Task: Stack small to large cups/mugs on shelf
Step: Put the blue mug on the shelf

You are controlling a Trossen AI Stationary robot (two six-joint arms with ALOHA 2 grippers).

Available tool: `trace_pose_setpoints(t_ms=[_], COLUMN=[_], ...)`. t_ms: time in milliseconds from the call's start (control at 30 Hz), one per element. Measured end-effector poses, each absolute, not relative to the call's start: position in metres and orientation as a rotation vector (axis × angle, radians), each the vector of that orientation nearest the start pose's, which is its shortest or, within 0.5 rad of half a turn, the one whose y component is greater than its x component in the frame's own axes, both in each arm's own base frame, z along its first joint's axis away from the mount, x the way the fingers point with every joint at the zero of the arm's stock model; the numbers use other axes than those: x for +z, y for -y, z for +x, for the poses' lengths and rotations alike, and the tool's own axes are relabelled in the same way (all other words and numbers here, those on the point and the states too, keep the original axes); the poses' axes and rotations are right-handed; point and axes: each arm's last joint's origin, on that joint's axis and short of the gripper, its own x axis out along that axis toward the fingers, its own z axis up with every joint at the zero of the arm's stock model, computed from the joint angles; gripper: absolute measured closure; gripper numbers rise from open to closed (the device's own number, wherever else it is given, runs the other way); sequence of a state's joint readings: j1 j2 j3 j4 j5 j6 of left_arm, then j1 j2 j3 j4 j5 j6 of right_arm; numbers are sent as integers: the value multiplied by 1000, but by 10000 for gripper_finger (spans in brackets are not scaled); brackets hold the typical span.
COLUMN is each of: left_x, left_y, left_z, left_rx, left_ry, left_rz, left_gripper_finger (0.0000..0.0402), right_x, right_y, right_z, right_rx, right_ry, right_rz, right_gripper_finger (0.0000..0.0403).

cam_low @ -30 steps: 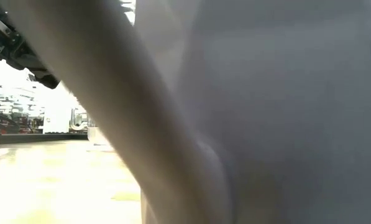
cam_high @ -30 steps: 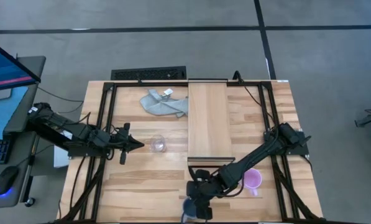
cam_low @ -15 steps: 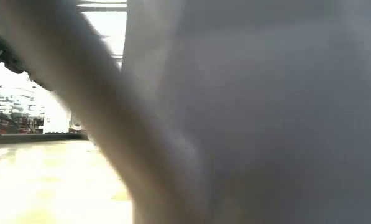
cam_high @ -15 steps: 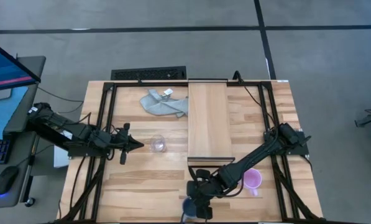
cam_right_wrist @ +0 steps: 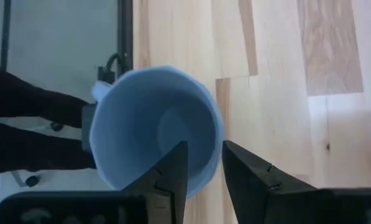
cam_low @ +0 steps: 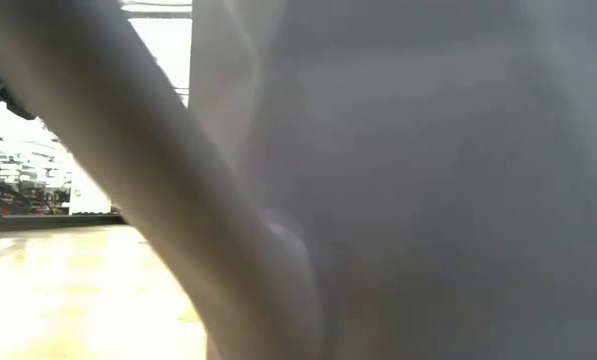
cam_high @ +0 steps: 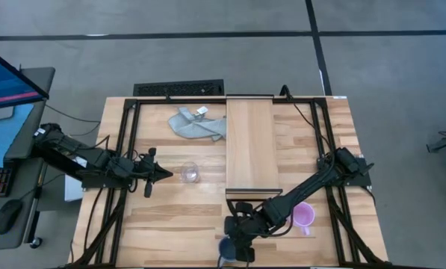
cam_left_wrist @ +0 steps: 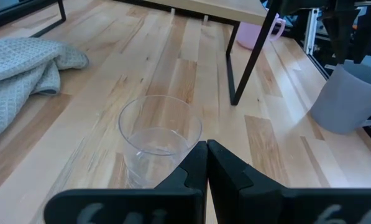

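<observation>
The blue-grey mug (cam_high: 225, 251) stands at the table's near edge, in front of the shelf (cam_high: 249, 142); it fills the low view (cam_low: 428, 180). My right gripper (cam_high: 239, 245) is part open over it. The pink-purple mug (cam_high: 303, 215) stands on its base to the right of the shelf's near end. The clear glass cup (cam_left_wrist: 159, 134) stands upright on the table left of the shelf. My left gripper (cam_left_wrist: 206, 148) is shut, its tips close beside the glass; I cannot tell whether they touch it. My right gripper straddles the blue-grey mug's rim wall (cam_right_wrist: 215, 138), one finger (cam_right_wrist: 173, 167) inside the mug and one (cam_right_wrist: 247, 173) outside. The fingers come from above, pointing down into the open mouth. Whether the mug's base is on the table, I cannot tell.
A grey cloth (cam_high: 196, 123) lies at the far left of the shelf. The shelf's dark metal leg (cam_left_wrist: 247, 59) stands between the glass and the mugs. Dark frame rails run along the table's left and right sides.
In the low view the blue-grey mug's blurred outline has shifted a little toward the table's left. Both arms look unchanged in the high view.
</observation>
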State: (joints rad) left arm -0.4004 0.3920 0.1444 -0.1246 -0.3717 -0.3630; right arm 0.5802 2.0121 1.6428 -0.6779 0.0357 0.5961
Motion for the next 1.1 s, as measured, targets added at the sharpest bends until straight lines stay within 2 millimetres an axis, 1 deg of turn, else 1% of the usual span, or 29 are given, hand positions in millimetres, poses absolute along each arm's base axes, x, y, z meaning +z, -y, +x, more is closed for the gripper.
trace_pose_setpoints(t_ms=[267, 733, 1100], left_x=[168, 168, 168], left_y=[36, 36, 36], left_z=[111, 111, 111], left_rx=[34, 42, 42], left_ry=[-344, -343, -343], left_rz=[-220, -262, -263], left_gripper_finger=[401, 401, 401], right_x=[223, 223, 223], right_y=[-231, -236, -235], right_z=[360, 358, 359], right_rx=[141, 196, 194], right_ry=[-1143, -1167, -1167], right_rz=[204, 235, 235], right_gripper_finger=[281, 281, 281])
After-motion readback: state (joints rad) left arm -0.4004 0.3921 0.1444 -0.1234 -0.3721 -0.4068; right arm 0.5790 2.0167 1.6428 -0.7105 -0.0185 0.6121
